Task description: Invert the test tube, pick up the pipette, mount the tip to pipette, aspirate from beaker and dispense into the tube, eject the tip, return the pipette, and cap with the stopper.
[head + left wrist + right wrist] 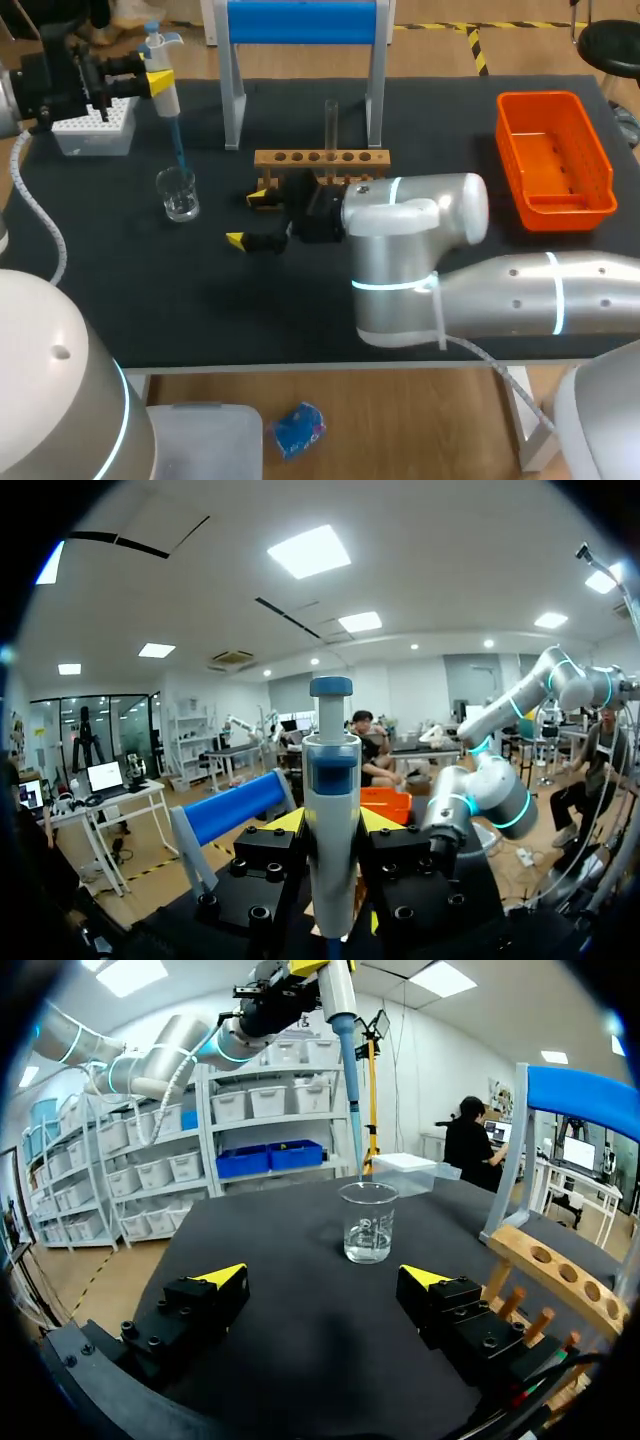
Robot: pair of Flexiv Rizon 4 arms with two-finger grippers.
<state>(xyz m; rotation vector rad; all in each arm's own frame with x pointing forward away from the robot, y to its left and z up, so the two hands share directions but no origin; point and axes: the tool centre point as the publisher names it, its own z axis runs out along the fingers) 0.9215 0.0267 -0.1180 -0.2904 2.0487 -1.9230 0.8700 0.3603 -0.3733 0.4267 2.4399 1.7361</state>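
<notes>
**Step in hand: aspirate from the beaker (178, 195)**

1. Left gripper (331, 825): clamped on the body of the pipette (165, 90), which is held upright above the beaker.
2. The tip (350, 1090) is mounted. In the right wrist view its end sits just above the beaker rim, apparently not yet in the liquid.
3. Right gripper (248, 218): fingers apart, holding nothing, low over the bench (150, 300) between beaker and rack (320, 158).
4. The tube (331, 120) stands upright in the rack, well apart from the beaker.

Next move, as judged: lower the pipette straight down until the tip is below the liquid surface. Keep it centred, because the beaker is unheld and wall contact could shift it. Dispensing, ejection, return and capping remain.
</notes>
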